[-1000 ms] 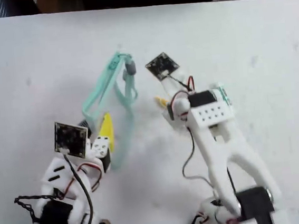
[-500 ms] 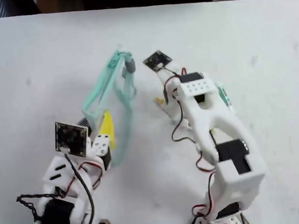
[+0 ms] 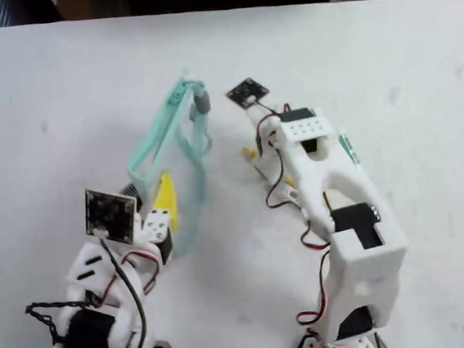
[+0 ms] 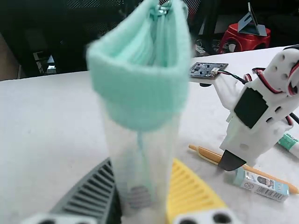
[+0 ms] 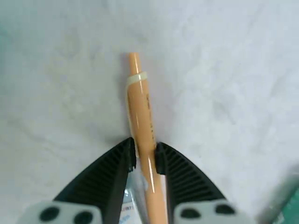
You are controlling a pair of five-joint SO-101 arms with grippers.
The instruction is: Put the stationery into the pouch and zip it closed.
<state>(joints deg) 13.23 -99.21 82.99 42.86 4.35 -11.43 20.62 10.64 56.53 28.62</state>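
- The left hand (image 4: 140, 193) is seen clamped on the lower end of a mint-green mesh pouch (image 4: 140, 84), with the grey finger (image 4: 88, 191) on one side and the yellow finger (image 4: 194, 191) on the other.
- In the high view the pouch (image 3: 172, 147) is seen reaching away from the left hand (image 3: 147, 190) over the white table (image 3: 58, 75), and its two green edges are spread apart into a loop.
- A grey zip pull (image 3: 201, 103) is seen at the far end of the pouch.
- The right hand (image 5: 145, 150) is lowered to the table just beside the pouch, and its two black fingers are closed against an orange pen (image 5: 140, 107).
- The pen is gripped partway along its length; its back end is seen sticking out past the fingers and lying on the table.
- From the left wrist view, the right hand (image 4: 230, 161) is shown standing on the pen (image 4: 210, 156), which lies flat.
- A small light-blue box (image 4: 260, 183) is seen lying on the table just beside the pen.
- A green marker (image 4: 287, 140) is seen farther off, partly hidden behind the right arm.
- In the high view the right hand (image 3: 255, 159) is mostly covered by its own arm, and a short yellow-orange bit of the pen (image 3: 249, 153) is shown next to it.
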